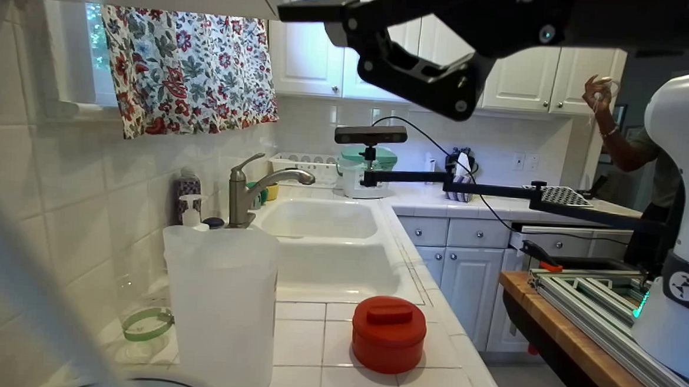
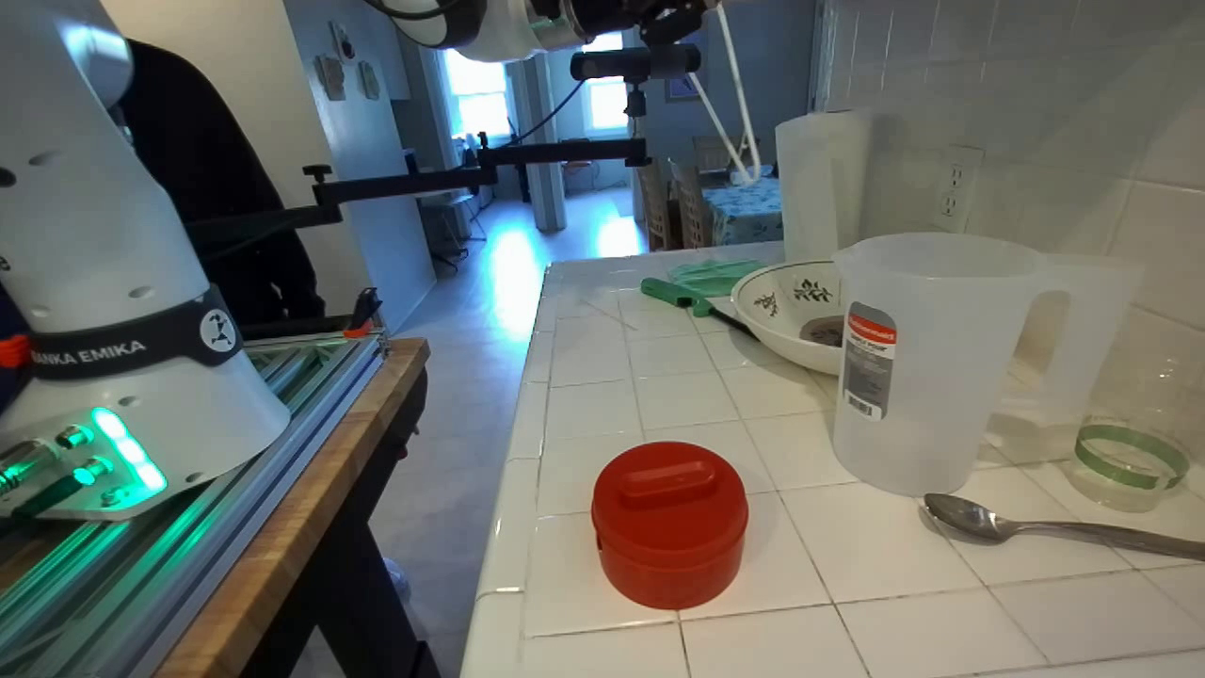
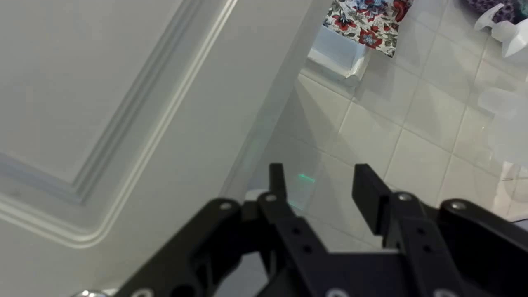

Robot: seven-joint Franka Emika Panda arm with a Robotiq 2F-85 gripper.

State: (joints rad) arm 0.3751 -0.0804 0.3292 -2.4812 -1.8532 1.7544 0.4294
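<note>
The cabinet door [image 3: 136, 103] looks satin-smooth. Glossy tile covers the surface [image 2: 904, 584]; the tub [image 2: 670, 532] looks plastic, the spoon [image 2: 1045, 528] metal.

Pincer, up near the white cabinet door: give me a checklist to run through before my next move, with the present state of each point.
1. Pincer open: ok, its fingers stand apart in the wrist view.
2. Nothing held: ok, only the tiled wall shows through the gap.
3. Clearance from the cabinet door: cannot tell, the depth is not clear.
4. Door knob in full view: not ok, cut off at the bottom edge of the wrist view.
5. Red container upright: ok in both exterior views.
6. Person at a safe distance: cannot tell, partly hidden behind the arm in an exterior view.
</note>
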